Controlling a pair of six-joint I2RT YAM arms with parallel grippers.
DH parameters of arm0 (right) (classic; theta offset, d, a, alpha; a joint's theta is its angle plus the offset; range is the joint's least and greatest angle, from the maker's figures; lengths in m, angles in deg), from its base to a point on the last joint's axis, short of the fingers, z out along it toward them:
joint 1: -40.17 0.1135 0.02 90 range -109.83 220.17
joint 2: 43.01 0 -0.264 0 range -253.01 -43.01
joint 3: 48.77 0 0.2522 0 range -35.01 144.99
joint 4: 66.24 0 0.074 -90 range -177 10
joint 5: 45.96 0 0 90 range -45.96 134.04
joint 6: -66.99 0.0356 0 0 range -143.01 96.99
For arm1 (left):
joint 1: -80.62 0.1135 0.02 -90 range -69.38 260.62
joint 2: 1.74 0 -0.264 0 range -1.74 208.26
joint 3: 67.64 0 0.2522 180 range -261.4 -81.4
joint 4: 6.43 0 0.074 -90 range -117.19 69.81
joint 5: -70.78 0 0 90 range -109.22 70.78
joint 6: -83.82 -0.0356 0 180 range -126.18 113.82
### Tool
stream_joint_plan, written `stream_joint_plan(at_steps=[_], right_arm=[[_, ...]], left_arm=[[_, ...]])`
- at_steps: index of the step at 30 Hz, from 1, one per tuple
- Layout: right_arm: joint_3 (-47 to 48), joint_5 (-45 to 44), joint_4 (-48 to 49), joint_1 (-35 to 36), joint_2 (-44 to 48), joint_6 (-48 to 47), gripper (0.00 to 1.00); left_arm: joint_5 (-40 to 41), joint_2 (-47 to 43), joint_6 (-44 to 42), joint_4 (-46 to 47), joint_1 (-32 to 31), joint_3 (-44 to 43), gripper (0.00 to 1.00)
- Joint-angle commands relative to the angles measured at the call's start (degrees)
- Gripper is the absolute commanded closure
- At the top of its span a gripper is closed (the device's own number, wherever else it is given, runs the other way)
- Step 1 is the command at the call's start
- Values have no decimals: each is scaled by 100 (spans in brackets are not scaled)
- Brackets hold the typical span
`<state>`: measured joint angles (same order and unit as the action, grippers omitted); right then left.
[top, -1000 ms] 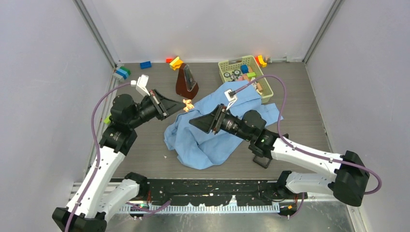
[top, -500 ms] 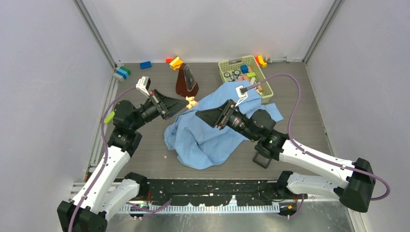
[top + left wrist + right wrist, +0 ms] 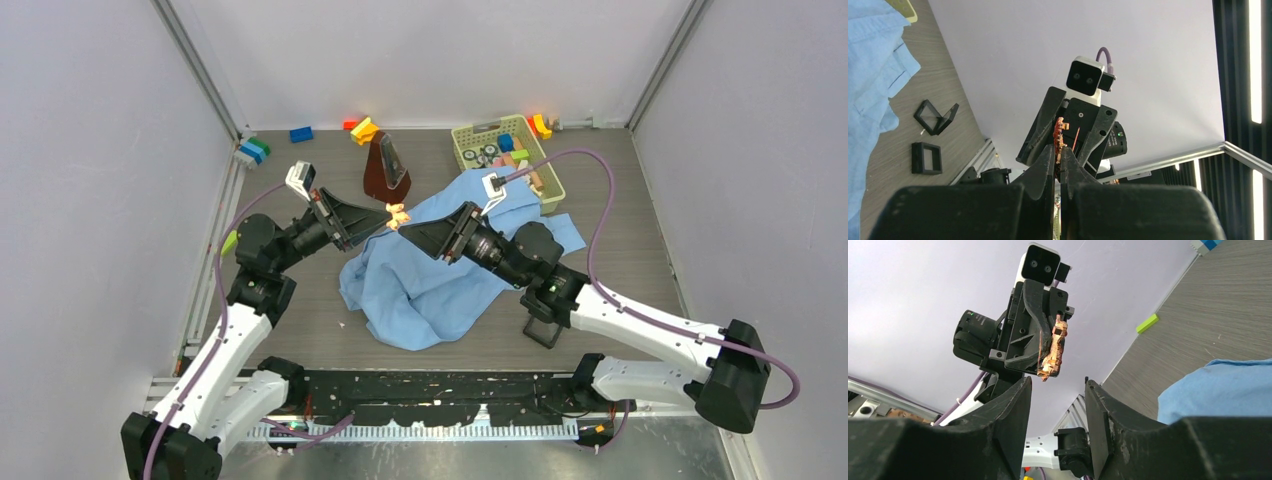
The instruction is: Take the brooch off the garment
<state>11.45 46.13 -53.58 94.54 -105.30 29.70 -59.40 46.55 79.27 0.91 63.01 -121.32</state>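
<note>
Two grippers now meet almost tip to tip above the table. The left gripper (image 3: pixel 386 214) stays clamped on the small orange-gold brooch (image 3: pixel 398 214), holding it in the air clear of the cloth, while the right gripper (image 3: pixel 410 231) has swung up within the last second until its tips sit just beside the brooch, jaws parted with nothing between them. Below and to the right, the light-blue garment (image 3: pixel 430 290) lies crumpled on the table without the pin, so the removal looks done, leaving perhaps a hand-over or set-down.
</note>
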Motion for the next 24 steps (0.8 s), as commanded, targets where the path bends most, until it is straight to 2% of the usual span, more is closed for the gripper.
stream_joint_plan(at_steps=[1,9,15,24], right_arm=[[264,180,699,-23,-124,89,51],[234,146,948,-32,-260,159,56],[149,82,1146,-53,-204,184,57],[129,111,1234,-108,-269,353,65]], left_arm=[[-179,-112,134,524,29,1,100],[-239,-139,235,763,29,124,100],[-244,-170,244,770,29,145,100],[-292,-151,270,900,29,98,100]])
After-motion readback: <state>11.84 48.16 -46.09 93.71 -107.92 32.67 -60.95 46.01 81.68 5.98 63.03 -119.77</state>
